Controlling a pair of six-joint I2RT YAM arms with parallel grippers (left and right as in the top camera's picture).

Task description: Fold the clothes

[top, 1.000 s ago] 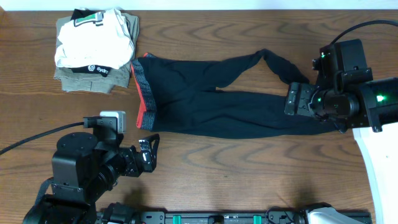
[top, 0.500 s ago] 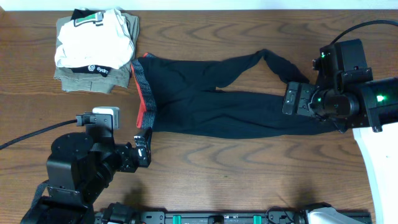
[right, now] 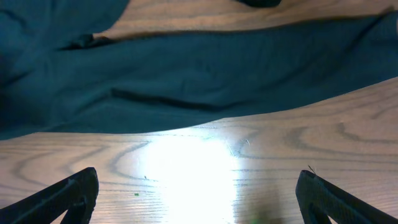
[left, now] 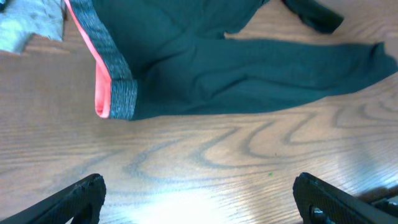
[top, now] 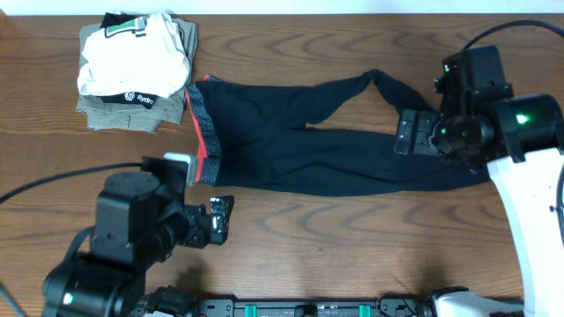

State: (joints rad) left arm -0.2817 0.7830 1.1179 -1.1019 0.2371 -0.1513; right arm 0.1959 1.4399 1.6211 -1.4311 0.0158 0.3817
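Note:
The black pants [top: 300, 145] lie flat and stretched across the table, with the grey, red-lined waistband [top: 203, 132] at the left and both legs running right. My left gripper [top: 220, 220] is open and empty over bare wood just below the waistband corner. In the left wrist view the waistband [left: 115, 81] and pants [left: 249, 56] lie ahead of the open fingers [left: 199, 199]. My right gripper [top: 404, 134] is open and hovers at the lower leg's far end. In the right wrist view the pant leg [right: 205, 74] lies beyond the open fingers [right: 199, 199].
A pile of folded garments [top: 132, 70], white on top of khaki, sits at the back left, close to the waistband. Its grey edge shows in the left wrist view [left: 31, 25]. The left arm's cable [top: 53, 194] trails across the left of the table.
My left arm has shifted right and its gripper sits a little lower and further right. My right arm has moved slightly left and up over the pant leg. The pants have not moved.

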